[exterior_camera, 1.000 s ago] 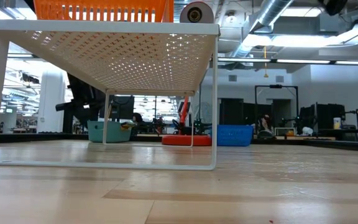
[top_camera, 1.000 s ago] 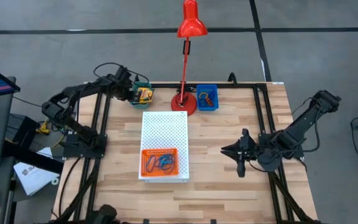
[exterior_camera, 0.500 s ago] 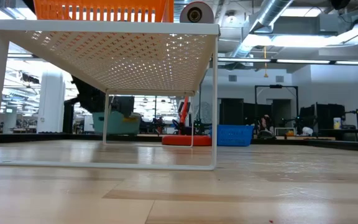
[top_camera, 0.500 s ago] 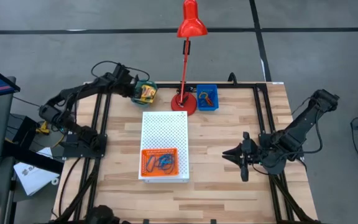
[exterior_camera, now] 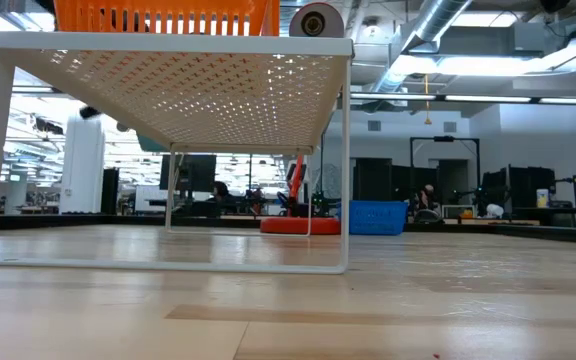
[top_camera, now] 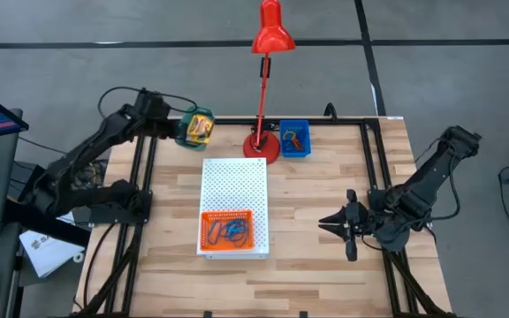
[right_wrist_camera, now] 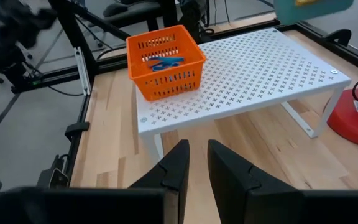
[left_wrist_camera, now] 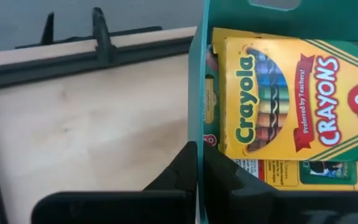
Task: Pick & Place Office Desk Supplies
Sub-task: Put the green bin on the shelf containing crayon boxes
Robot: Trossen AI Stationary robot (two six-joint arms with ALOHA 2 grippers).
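Teal bin wall pinched between my left gripper fingers, crayon boxes inside, white shelf nearer me; right gripper slightly apart, idle.

Bright even light, soft shadows, sharp

This is a robotics lab or workshop hall. A wooden worktable framed in black rails stands on a bare grey concrete floor crossed by dark lines. Across the table, exposed silver ducts run under the ceiling (strip lights beside them), with more dark equipment racks behind.
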